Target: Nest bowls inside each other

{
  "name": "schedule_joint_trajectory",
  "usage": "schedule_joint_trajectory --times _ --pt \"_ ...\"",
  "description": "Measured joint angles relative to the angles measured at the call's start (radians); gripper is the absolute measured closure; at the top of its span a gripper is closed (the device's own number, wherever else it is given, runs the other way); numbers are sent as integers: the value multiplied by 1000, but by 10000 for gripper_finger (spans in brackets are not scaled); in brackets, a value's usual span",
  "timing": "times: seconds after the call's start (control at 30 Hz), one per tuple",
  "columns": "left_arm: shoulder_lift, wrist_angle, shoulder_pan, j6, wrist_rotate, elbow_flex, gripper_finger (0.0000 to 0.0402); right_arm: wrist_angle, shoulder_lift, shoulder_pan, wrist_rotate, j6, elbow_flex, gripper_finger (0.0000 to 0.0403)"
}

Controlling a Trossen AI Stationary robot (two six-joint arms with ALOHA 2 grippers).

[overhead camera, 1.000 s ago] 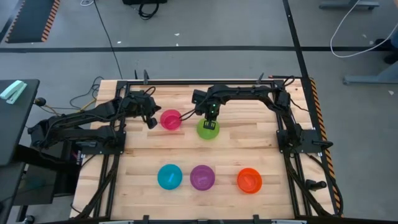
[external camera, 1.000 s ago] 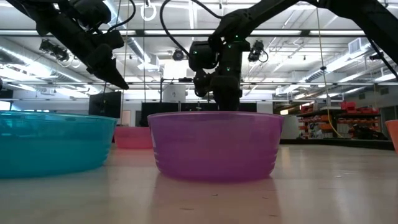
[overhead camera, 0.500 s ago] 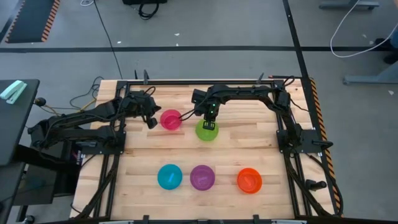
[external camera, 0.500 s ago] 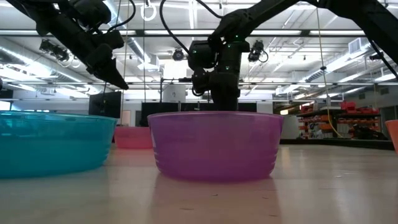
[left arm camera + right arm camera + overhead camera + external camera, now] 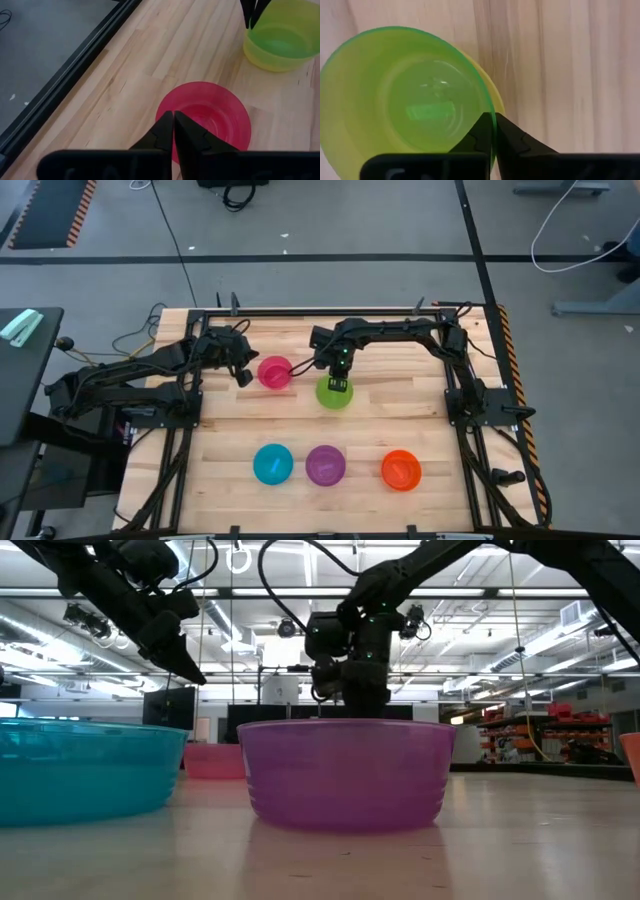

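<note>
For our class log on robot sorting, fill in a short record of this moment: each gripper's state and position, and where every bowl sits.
right gripper: shut on rim of green bowl
green bowl: in the yellow bowl
left gripper: shut, empty, beside pink bowl
front row: blue bowl, purple bowl, orange bowl, each separate
surface: wooden table

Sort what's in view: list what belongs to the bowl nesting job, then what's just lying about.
Job things:
pink bowl
green bowl, sitting inside the yellow bowl
blue bowl
purple bowl
orange bowl
right pincer, shut on the green bowl's rim
left pincer, shut, above the pink bowl

Lying about:
pale green object on the side stand
cables on the floor
</note>
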Motion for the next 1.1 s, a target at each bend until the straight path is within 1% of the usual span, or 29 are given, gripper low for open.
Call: schedule_joint_trajectory --times 0.23,0.6,0.7,0.83,0.93,1.1 --pt "0 0 0 -2 0 0 389 0 0 1 2 3 6 360" --pt "10 1 0 -2 0 0 368 -9 -24 0 12 19 6 340" --pt "45 -9 0 -9 0 0 366 -14 -35 0 12 24 6 335" --pt "127 -16 0 -9 0 0 367 -14 -56 0 16 26 7 329" --pt "184 -3 0 -9 0 0 371 -21 -70 0 20 26 7 326" --pt "265 44 0 -3 0 0 374 -25 -131 0 39 29 7 323"
